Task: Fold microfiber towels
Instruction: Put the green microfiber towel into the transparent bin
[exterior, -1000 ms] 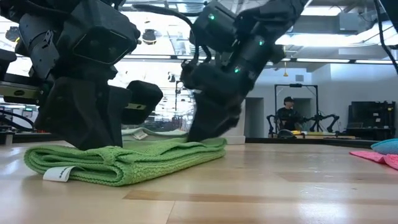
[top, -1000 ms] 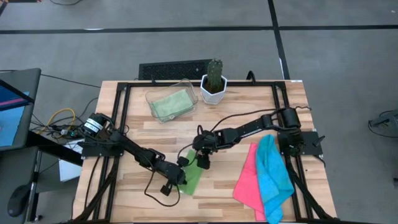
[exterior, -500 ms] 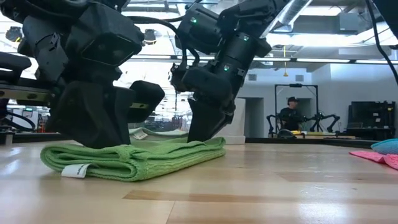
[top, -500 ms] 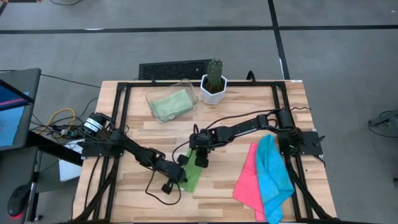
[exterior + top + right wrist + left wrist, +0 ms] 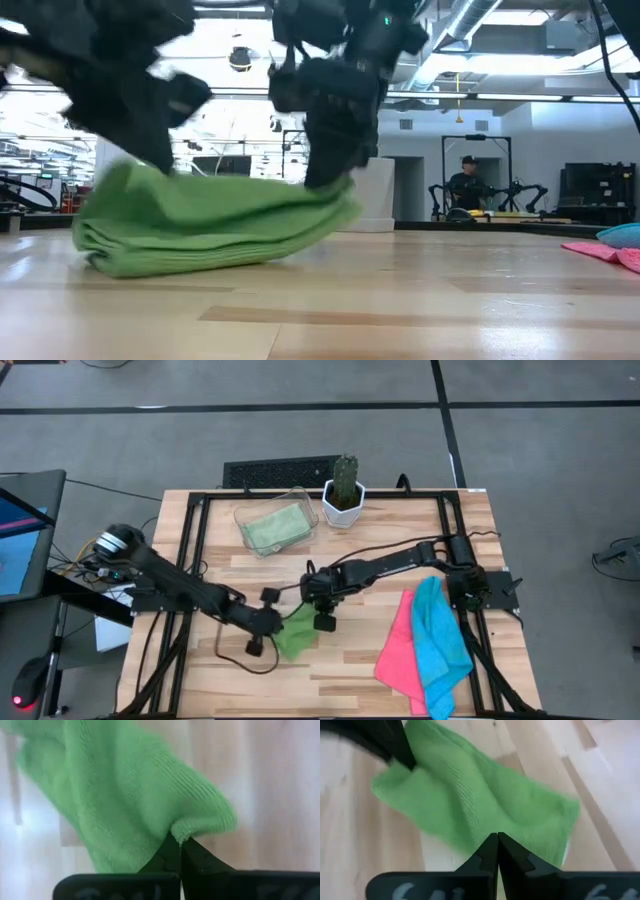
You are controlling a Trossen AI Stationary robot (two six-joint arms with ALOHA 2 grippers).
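Green terry pile is pinched between the closed fingers of both pincers. The right gripper (image 5: 179, 851) has its tips clamped on a corner of the bright green towel (image 5: 296, 634); the left gripper (image 5: 497, 851) has its fingers pressed together on the opposite edge of the same cloth. In the high view the left gripper (image 5: 268, 620) and right gripper (image 5: 320, 618) flank the towel, which lies partly folded and bunched near the middle of the table's (image 5: 350, 670) front half. The low view shows its upper layers lifted off the wood while the folded underside rests on the surface.

Handling, as a judgement: the cloth is light, soft and limp, sagging between the two holds, so it is best taken at corners or hemmed edges, where the pile bunches and will not slip.

Beyond it, a hot pink towel (image 5: 396, 648) and cyan blue towel (image 5: 438, 640) lie overlapped near the right edge. A pale green towel (image 5: 274, 526) sits in the clear tray (image 5: 300, 496) toward the back edge, beside a potted cactus (image 5: 344, 488).
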